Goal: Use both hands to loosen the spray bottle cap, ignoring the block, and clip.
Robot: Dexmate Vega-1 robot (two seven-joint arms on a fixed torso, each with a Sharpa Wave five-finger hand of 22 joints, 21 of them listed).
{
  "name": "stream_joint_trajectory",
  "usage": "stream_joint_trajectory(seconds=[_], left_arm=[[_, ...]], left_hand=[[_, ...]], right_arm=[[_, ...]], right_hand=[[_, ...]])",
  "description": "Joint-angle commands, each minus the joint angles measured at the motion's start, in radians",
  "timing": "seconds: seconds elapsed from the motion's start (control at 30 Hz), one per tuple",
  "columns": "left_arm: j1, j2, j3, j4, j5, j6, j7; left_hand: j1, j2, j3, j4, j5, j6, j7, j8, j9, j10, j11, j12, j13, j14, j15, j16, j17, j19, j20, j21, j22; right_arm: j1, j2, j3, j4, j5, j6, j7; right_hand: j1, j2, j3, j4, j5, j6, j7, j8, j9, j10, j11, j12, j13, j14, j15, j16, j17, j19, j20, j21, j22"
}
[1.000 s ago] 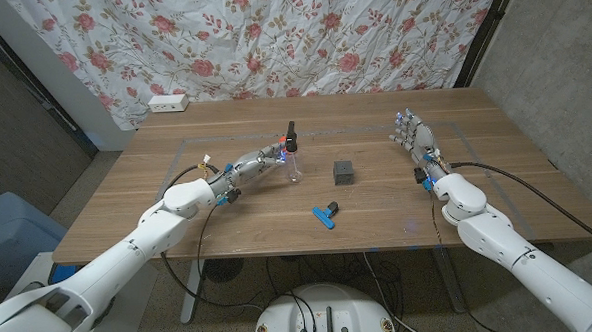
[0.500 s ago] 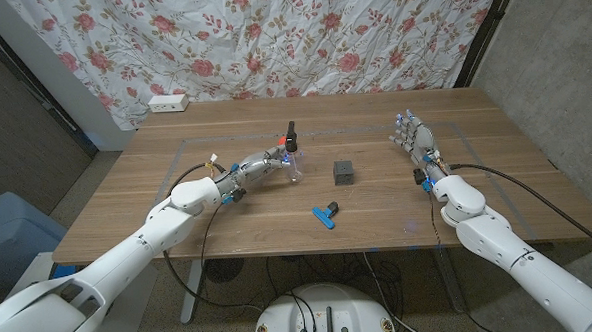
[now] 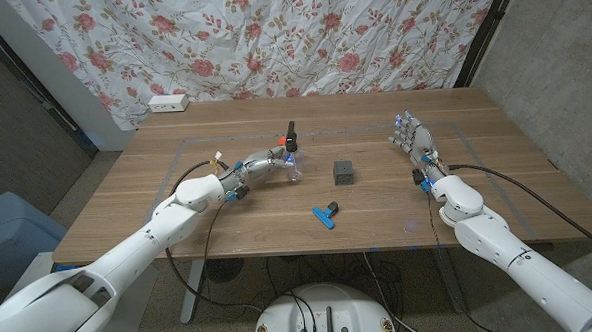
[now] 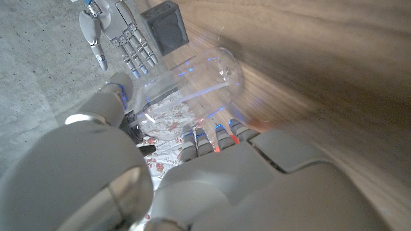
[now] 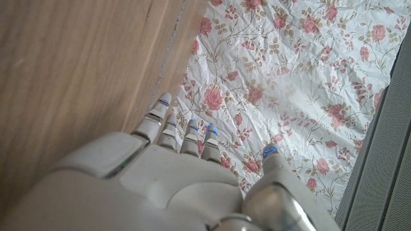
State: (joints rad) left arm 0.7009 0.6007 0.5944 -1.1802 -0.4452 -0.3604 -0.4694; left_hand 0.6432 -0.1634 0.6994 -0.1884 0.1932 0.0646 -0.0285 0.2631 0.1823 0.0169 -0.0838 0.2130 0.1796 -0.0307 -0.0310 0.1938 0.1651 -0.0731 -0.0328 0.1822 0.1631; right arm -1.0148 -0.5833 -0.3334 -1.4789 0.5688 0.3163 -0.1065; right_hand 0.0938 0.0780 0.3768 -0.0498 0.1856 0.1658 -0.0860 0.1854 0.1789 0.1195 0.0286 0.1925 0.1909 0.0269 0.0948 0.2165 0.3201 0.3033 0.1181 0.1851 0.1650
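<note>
A clear spray bottle (image 3: 294,162) with a black spray head (image 3: 292,138) stands upright at the middle of the wooden table (image 3: 178,216). My left hand (image 3: 264,166) reaches open toward its body from the left. In the left wrist view the bottle (image 4: 192,83) is just beyond the open thumb and fingertips (image 4: 217,136). My right hand (image 3: 413,141) is far to the right of the bottle with its fingers straight and apart, holding nothing; its fingers (image 5: 183,131) point toward the flowered cloth.
A dark grey block (image 3: 343,171) sits just right of the bottle, also seen as the block (image 4: 165,25). A blue and black clip (image 3: 325,215) lies nearer the front edge. A white power strip (image 3: 168,103) lies at the back left, below the flowered curtain (image 3: 300,36).
My left arm has slid a little to the right and its fingers have stayed open. The right hand, block and clip have stayed put.
</note>
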Motion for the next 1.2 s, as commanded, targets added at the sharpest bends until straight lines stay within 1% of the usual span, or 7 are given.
stream_joint_trajectory(seconds=[0.03, 0.13, 0.2, 0.37, 0.77, 1.0, 1.2], left_arm=[[-0.033, -0.041, 0.015, 0.058, 0.010, -0.019, -0.004], [-0.041, -0.052, 0.019, 0.077, 0.004, -0.023, -0.017], [-0.048, -0.058, 0.022, 0.089, 0.000, -0.022, -0.028], [-0.063, -0.073, 0.030, 0.116, 0.005, -0.027, -0.038], [-0.085, -0.098, 0.041, 0.153, 0.020, -0.033, -0.032], [-0.089, -0.106, 0.040, 0.166, 0.029, -0.039, -0.010], [-0.089, -0.114, 0.038, 0.173, 0.030, -0.040, 0.008]], left_hand=[[0.028, 0.002, -0.007, 0.002, 0.007, 0.027, 0.005, 0.013, 0.005, 0.033, 0.000, 0.011, 0.006, 0.035, -0.012, 0.009, 0.006, 0.017, -0.028, 0.008, 0.002], [0.052, 0.002, -0.012, 0.001, 0.006, 0.038, 0.009, 0.020, 0.007, 0.070, -0.007, 0.018, 0.009, 0.072, -0.018, 0.012, 0.006, 0.030, -0.024, 0.008, 0.002], [0.072, 0.003, -0.014, 0.001, 0.004, 0.060, 0.000, 0.032, 0.009, 0.094, -0.018, 0.022, 0.012, 0.097, -0.022, 0.014, 0.007, 0.044, -0.015, 0.009, 0.002], [0.121, 0.005, -0.021, 0.000, -0.004, 0.095, 0.015, 0.054, 0.015, 0.147, -0.014, 0.031, 0.019, 0.166, -0.033, 0.021, 0.008, 0.078, -0.010, 0.012, 0.003], [0.251, 0.015, -0.045, 0.001, -0.019, 0.201, 0.022, 0.128, 0.030, 0.282, -0.024, 0.061, 0.041, 0.304, -0.065, 0.033, 0.012, 0.147, -0.028, 0.012, 0.002], [0.316, 0.027, -0.076, 0.006, -0.019, 0.258, 0.016, 0.178, 0.044, 0.367, -0.033, 0.088, 0.063, 0.393, -0.087, 0.051, 0.019, 0.192, -0.041, 0.013, 0.003], [0.361, 0.062, -0.115, 0.015, -0.016, 0.300, 0.001, 0.238, 0.076, 0.470, -0.050, 0.145, 0.108, 0.488, -0.124, 0.089, 0.043, 0.233, -0.038, 0.015, 0.004]], right_arm=[[0.006, 0.002, -0.002, 0.010, 0.004, -0.001, 0.004], [0.007, 0.002, -0.001, 0.012, 0.007, -0.002, 0.007], [0.007, 0.000, -0.002, 0.011, 0.004, -0.006, 0.005], [0.007, 0.000, -0.001, 0.013, 0.008, -0.009, 0.004], [0.012, 0.003, 0.000, 0.026, 0.012, -0.010, 0.004], [0.022, 0.007, -0.002, 0.039, 0.015, -0.012, 0.008], [0.032, 0.004, -0.006, 0.047, 0.009, -0.023, 0.008]], right_hand=[[-0.006, 0.000, 0.002, -0.007, 0.007, -0.005, 0.001, 0.001, 0.003, 0.000, 0.000, 0.002, 0.001, 0.001, 0.009, 0.001, -0.001, 0.002, 0.005, 0.005, 0.006], [-0.006, 0.001, 0.001, -0.007, 0.007, -0.005, 0.001, 0.002, 0.003, -0.002, 0.000, 0.002, 0.001, 0.001, 0.009, 0.001, -0.002, 0.002, 0.005, 0.005, 0.006], [-0.007, 0.001, 0.001, -0.007, 0.007, -0.005, 0.001, 0.002, 0.003, -0.002, -0.001, 0.002, 0.001, -0.001, 0.007, 0.001, -0.002, 0.002, 0.004, 0.005, 0.006], [-0.007, 0.002, 0.001, -0.008, 0.007, -0.006, 0.000, 0.002, 0.003, -0.001, 0.000, 0.002, 0.001, -0.002, 0.007, 0.000, -0.003, 0.002, 0.004, 0.005, 0.006], [-0.009, 0.004, 0.000, -0.011, 0.008, -0.008, 0.001, 0.002, 0.003, -0.003, -0.001, 0.002, 0.001, -0.001, 0.008, 0.001, -0.005, 0.002, 0.005, 0.005, 0.006], [-0.009, 0.006, 0.000, -0.012, 0.008, -0.009, 0.002, 0.002, 0.003, -0.002, -0.002, 0.002, 0.001, 0.000, 0.009, 0.001, -0.007, 0.003, 0.007, 0.006, 0.006], [-0.009, 0.008, 0.000, -0.013, 0.008, -0.009, 0.003, 0.002, 0.003, -0.002, -0.002, 0.002, 0.001, -0.001, 0.009, 0.001, -0.008, 0.003, 0.008, 0.006, 0.006]])
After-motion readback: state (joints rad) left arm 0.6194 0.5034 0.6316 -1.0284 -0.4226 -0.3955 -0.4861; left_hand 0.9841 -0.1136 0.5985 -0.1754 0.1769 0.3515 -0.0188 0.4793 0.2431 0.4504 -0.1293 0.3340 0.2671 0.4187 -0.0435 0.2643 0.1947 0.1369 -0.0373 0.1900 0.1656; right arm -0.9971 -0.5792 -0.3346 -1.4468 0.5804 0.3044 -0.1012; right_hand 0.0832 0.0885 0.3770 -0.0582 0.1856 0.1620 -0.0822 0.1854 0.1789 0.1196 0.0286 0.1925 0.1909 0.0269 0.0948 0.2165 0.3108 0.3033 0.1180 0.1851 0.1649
